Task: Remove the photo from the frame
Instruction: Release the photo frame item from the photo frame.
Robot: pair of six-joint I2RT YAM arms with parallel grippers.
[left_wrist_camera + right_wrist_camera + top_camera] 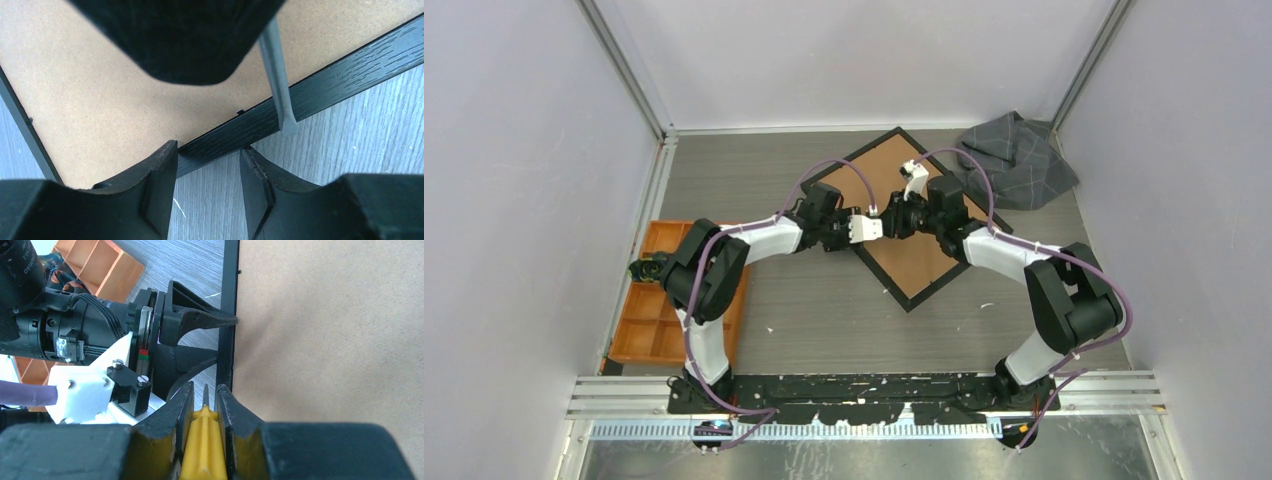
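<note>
The frame [914,265] lies face down on the table, turned like a diamond, its brown backing board [100,100] up inside the thin black border [320,87]. The photo is hidden. My left gripper [208,150] is open at the frame's left edge, one finger over the board, the other over the table. My right gripper [205,387] is shut on a yellow-handled screwdriver [204,445]. The screwdriver's metal blade [276,75] slants down, its tip at the border's outer edge. Both grippers meet at that edge in the top view, left [871,228] and right [892,222].
An orange compartment tray [654,300] sits at the left beside the left arm. A crumpled grey cloth [1019,155] lies at the back right by the frame's far corner. Walls close in the table on three sides.
</note>
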